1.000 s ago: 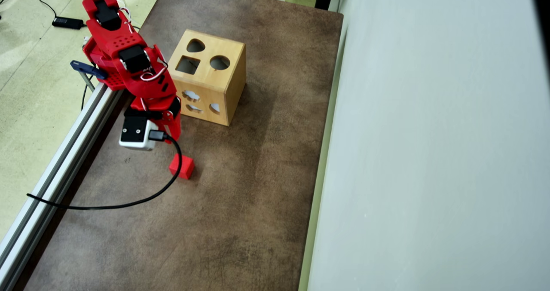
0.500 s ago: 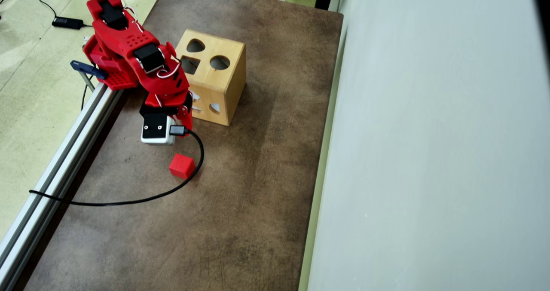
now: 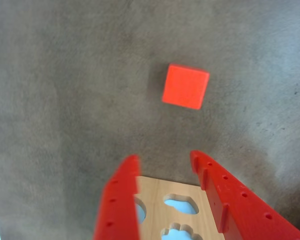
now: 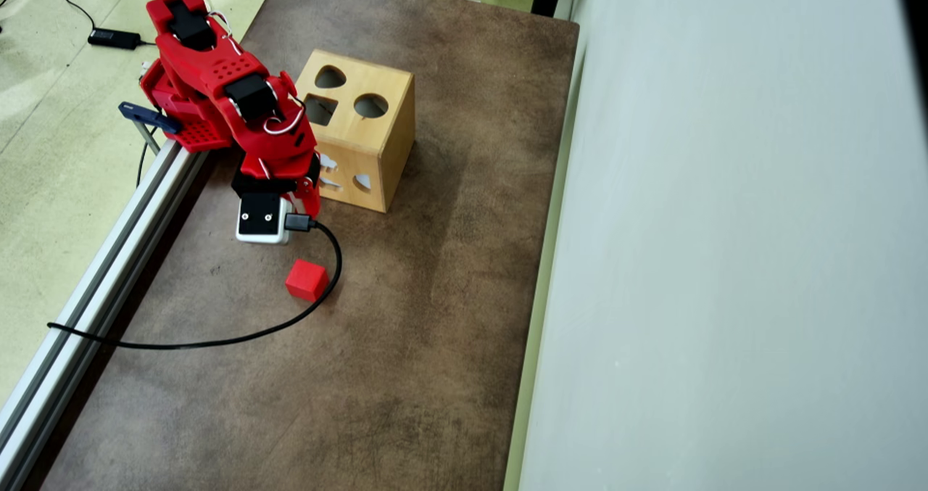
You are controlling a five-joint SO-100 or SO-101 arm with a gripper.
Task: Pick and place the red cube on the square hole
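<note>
Seen from the wrist view: gripper [image 3: 164, 160] spread apart, holding nothing, touching nothing, fingers [image 3: 119, 200] hanging over the wooden box's [image 3: 157, 200] side face. Ahead, well clear of the fingertips, red cube [image 3: 185, 86] resting on the brown tabletop [image 3: 65, 100]. From overhead: square hole [image 4: 319, 109] on the box top, partly behind the arm [image 4: 239, 106], apart from the cube.

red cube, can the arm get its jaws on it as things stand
Probably yes. The red cube lies alone on the brown table, ahead of the open gripper in the wrist view. Only the black cable curves close beside it; the wooden box is well apart.
</note>
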